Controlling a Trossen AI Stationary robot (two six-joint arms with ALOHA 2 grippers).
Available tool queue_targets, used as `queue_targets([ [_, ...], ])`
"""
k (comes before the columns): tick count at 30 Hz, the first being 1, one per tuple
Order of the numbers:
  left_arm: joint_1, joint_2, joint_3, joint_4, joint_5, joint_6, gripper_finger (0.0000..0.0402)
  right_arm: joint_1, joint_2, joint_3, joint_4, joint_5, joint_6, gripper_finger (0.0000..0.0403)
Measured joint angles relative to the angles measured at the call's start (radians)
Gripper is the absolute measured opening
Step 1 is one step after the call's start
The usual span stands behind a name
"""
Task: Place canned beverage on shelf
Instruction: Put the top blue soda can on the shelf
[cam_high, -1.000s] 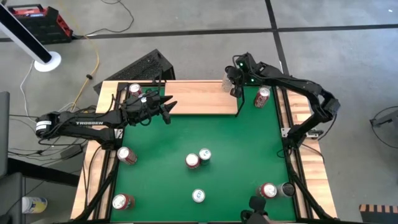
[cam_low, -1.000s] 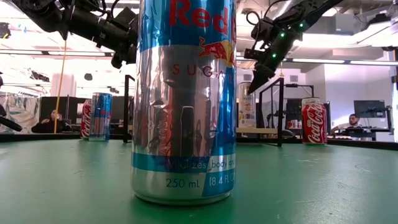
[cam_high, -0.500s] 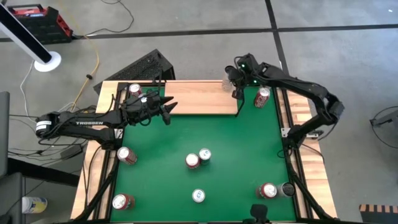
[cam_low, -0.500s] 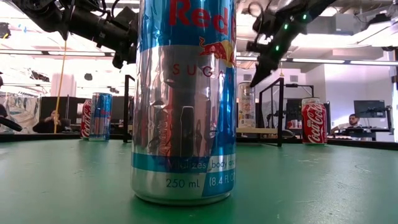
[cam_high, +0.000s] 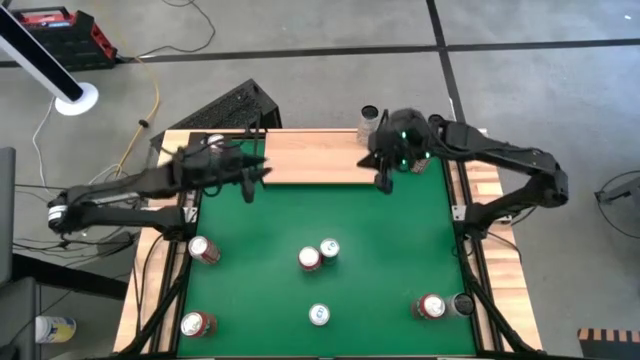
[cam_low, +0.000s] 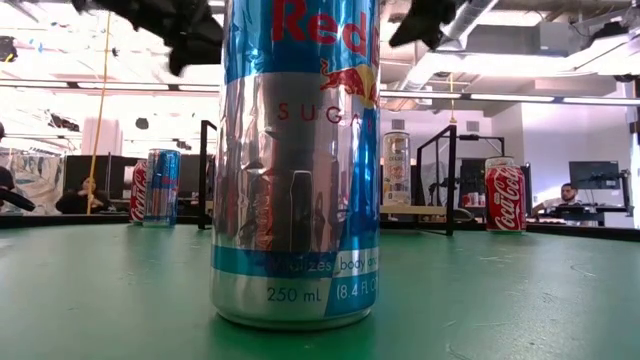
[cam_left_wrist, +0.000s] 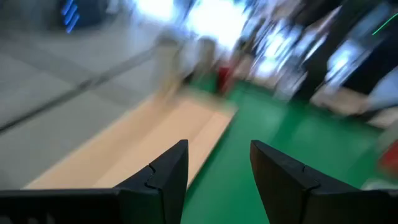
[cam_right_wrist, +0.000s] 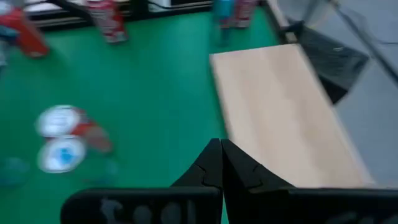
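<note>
We see the shelf (cam_high: 318, 157) lying along the far edge of the green table (cam_high: 390, 260), a light-wood board with black wire at its ends. 1 pale can (cam_high: 369, 122) stands at its right far corner, by the wire frame; whether it rests on the board itself or just behind it we cannot tell from above.

The right gripper (cam_high: 384, 183) hangs over the table at the shelf's right near corner, its fingers pressed together on nothing; the right wrist view shows them meeting as 1 dark wedge above the board. The left gripper (cam_high: 247, 183) is at the shelf's left near end, jaws parted with nothing between them, as the left wrist view makes plain.

Loose cans are well apart from the shelf: a pair (cam_high: 319, 254) near mid-table, 1 (cam_high: 319, 314) nearer the front, 2 on the left side and 2 at the front right.

We judge the step in hand to be fetching another can. To do it well, we would open the right fingers fully before descending, come straight down over an upright can, and choose 1 of the touching pair only if the fingers can pass without knocking its neighbour.
</note>
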Motion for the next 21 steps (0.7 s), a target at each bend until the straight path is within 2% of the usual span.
queue_targets([
  [2,0.022,0.018,0.137,-0.283,-0.085,-0.003,0.0158,0.061,0.000,0.000,-0.002,0.031,0.044,0.0021],
  [5,0.091,0.076,0.315,-0.614,-0.195,-0.012,0.0158,0.128,0.003,0.000,-0.004,0.067,0.061,0.0021],
  [7,0.172,0.123,0.397,-0.768,-0.201,0.009,0.0158,0.162,0.010,0.000,-0.003,0.071,0.059,0.0021],
  [9,0.275,0.169,0.443,-0.865,-0.133,0.048,0.0158,0.181,0.012,0.000,-0.005,0.071,0.049,0.0021],
  [12,0.428,0.238,0.463,-0.920,0.043,0.110,0.0158,0.192,0.009,0.000,-0.004,0.073,0.027,0.0021],
  [14,0.507,0.287,0.463,-0.926,0.105,0.123,0.0159,0.191,0.003,0.000,-0.016,0.072,0.007,0.0021],
  [17,0.581,0.359,0.463,-0.934,0.116,0.087,0.0169,0.185,-0.023,0.000,-0.059,0.069,-0.028,0.0021],
  [21,0.609,0.425,0.463,-0.942,0.164,0.037,0.0203,0.167,-0.056,0.000,-0.139,0.068,-0.097,0.0024],
])
